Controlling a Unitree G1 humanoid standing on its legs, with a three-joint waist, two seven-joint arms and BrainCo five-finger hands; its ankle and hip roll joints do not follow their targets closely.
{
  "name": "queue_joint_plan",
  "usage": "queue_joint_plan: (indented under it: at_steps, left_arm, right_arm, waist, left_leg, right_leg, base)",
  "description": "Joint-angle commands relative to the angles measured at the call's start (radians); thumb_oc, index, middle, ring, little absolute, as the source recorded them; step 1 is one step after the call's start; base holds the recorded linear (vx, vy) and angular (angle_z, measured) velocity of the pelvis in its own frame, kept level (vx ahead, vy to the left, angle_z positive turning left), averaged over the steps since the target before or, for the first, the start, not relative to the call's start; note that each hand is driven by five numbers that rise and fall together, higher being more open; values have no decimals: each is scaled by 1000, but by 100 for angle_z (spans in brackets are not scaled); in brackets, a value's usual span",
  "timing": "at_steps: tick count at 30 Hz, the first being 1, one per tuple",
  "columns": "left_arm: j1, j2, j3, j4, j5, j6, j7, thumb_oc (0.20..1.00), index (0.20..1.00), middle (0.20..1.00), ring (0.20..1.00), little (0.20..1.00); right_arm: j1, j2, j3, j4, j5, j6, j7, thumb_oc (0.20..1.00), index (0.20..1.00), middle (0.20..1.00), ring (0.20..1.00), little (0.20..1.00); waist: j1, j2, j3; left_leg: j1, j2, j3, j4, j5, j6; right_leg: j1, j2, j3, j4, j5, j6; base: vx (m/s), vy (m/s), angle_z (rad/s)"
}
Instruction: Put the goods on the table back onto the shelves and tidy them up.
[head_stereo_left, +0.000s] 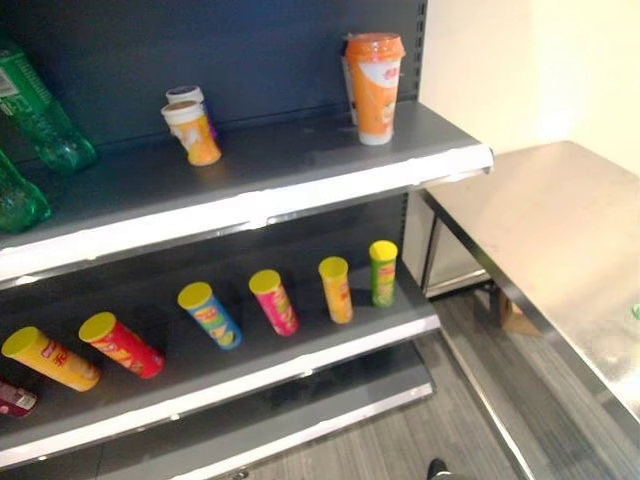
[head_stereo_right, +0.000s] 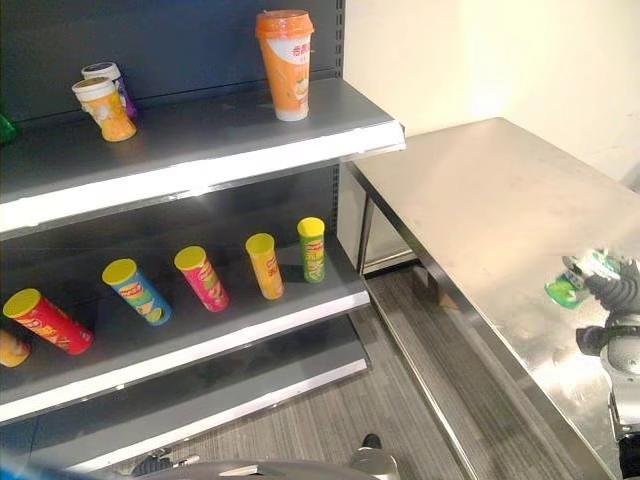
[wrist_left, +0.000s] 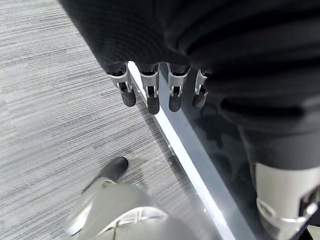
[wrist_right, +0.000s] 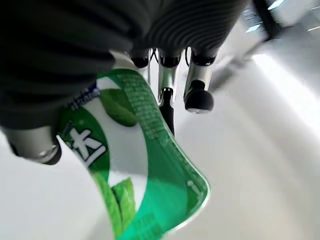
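Over the table (head_stereo_right: 470, 210), our right hand (head_stereo_right: 618, 290) gripped a green bottle (head_stereo_right: 577, 282).
We kept our left hand (wrist_left: 150, 95) slack, fingers loosely hanging above the floor (wrist_left: 55, 100), shelves (head_stereo_right: 200, 150) close by.

Your upper shelf (head_stereo_left: 300, 165) lies open between the small orange cups (head_stereo_left: 190, 125) and tall orange cup (head_stereo_left: 375, 85), green bottles (head_stereo_left: 35, 130) crowding its left, lower shelf (head_stereo_left: 300, 345) lined with tilted canisters (head_stereo_left: 275, 300).
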Motion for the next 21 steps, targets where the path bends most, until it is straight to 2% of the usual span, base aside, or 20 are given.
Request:
queue_joint_plan:
  at_steps: [1,2,4,6,7,10,14,16,18,19,20,21]
  left_arm:
    - [-31,37,3,-32,-17,-13,16,1000,1000,1000,1000,1000]
    - [-33,36,3,-39,-23,-15,17,1000,1000,1000,1000,1000]
    - [-39,37,7,-41,-38,-16,23,1000,1000,1000,1000,1000]
    - [-36,36,8,-45,-45,-17,28,1000,1000,1000,1000,1000]
    - [-33,34,6,-41,-51,-16,28,1000,1000,1000,1000,1000]
    - [-29,38,1,-36,-38,-16,24,1000,1000,1000,1000,1000]
    - [-23,37,-19,-18,-11,-17,14,1000,1000,1000,1000,1000]
    - [-28,38,-35,2,10,-24,17,1000,1000,1000,1000,1000]
    - [-33,44,-43,9,19,-27,18,1000,1000,1000,1000,1000]
    - [-41,49,-49,14,23,-29,21,1000,1000,1000,1000,1000]
    - [-41,48,-46,15,23,-29,22,1000,1000,1000,1000,1000]
    - [-44,51,-51,19,26,-31,26,1000,1000,1000,1000,1000]
  right_arm:
    - [-72,-25,-92,-114,-20,-99,-36,200,200,200,200,200]
    - [-78,-31,-99,-152,-22,-108,-37,200,200,200,200,200]
    - [-101,-55,-103,-214,-21,-127,-37,200,200,200,200,200]
    - [-119,-68,-96,-235,-19,-134,-35,200,200,200,200,200]
    - [-137,-104,-94,-282,-28,-138,-34,200,200,200,200,200]
    - [-140,-154,-108,-340,-42,-140,-12,200,200,200,200,200]
    - [-194,-179,-90,-395,-22,-149,3,200,200,200,200,200]
    - [-292,-210,-16,-445,-39,-159,10,200,200,200,200,200]
    - [-350,-233,34,-459,-51,-157,14,200,200,200,200,200]
    - [-422,-258,100,-461,-78,-151,12,200,200,200,200,200]
    - [-431,-259,109,-458,-79,-151,11,200,200,200,200,200]
    - [-466,-261,139,-459,-79,-150,11,200,200,200,200,200]
  waist:
    - [26,-32,9]
    - [31,-32,11]
    - [38,-42,16]
    - [37,-46,14]
    - [43,-52,12]
    - [38,-54,2]
    - [41,-48,-12]
    - [60,-54,-14]
    - [72,-61,-18]
    - [82,-70,-21]
    - [79,-72,-21]
    - [83,-76,-26]
  left_leg:
    - [-93,96,-12,68,282,-91]
    - [-108,101,-33,69,318,-100]
    - [-128,112,-42,54,336,-101]
    - [-122,116,-45,45,317,-104]
    - [-125,138,-19,38,312,-100]
    - [-108,162,33,24,290,-98]
    - [-94,144,57,-12,244,-92]
    - [-102,91,55,-20,186,-74]
    - [-102,49,47,-34,165,-59]
    - [-102,2,43,-51,145,-39]
    - [-103,-2,45,-53,144,-37]
    - [-99,-28,48,-61,131,-26]
  right_leg:
    - [111,60,-18,0,-175,-34]
    - [108,64,-21,3,-175,-35]
    - [100,64,-37,5,-178,-35]
    - [106,65,-40,7,-195,-30]
    - [112,69,-61,4,-204,-32]
    - [119,60,-103,1,-202,-24]
    - [126,30,-133,3,-186,-6]
    - [115,-31,-148,13,-159,21]
    - [102,-68,-157,23,-137,39]
    - [84,-114,-166,38,-109,61]
    - [82,-118,-165,39,-108,64]
    - [75,-141,-170,47,-94,77]
  base:
    - [-32,-61,8]
    - [-55,-21,9]
    - [-60,-27,21]
    - [-6,-25,33]
    - [-31,2,48]
    - [-32,74,45]
    - [13,197,58]
    - [-6,350,38]
    - [-9,324,19]
    - [-1,277,24]
    - [8,288,24]
    - [27,264,24]
